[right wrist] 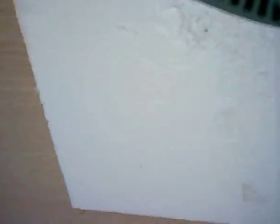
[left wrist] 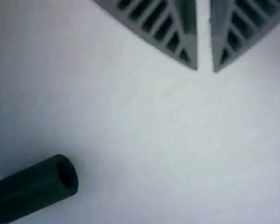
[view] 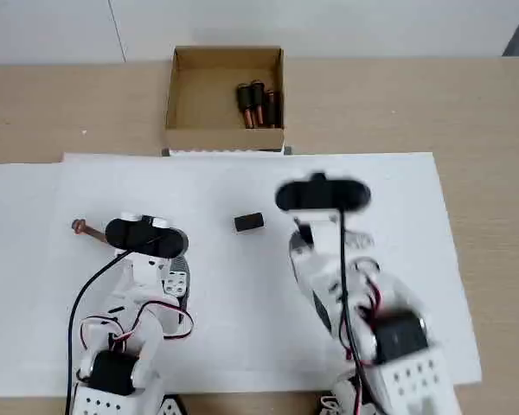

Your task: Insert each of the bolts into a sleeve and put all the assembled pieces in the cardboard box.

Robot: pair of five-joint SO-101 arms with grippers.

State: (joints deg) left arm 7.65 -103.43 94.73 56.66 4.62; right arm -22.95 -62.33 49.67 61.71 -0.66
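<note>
A coppery bolt (view: 82,227) and a matte black, hollow sleeve (view: 249,222) lie apart on the white sheet (view: 60,259), seemingly the last pair to join. Finished pieces (view: 258,105) rest in the cardboard box (view: 199,95) farther up the table (view: 484,104). The left end effector (left wrist: 205,69), ribbed grey jaws drawn to a slit, holds nothing near the sleeve. On the right arm (view: 322,195), the end effector's state cannot be told.
</note>
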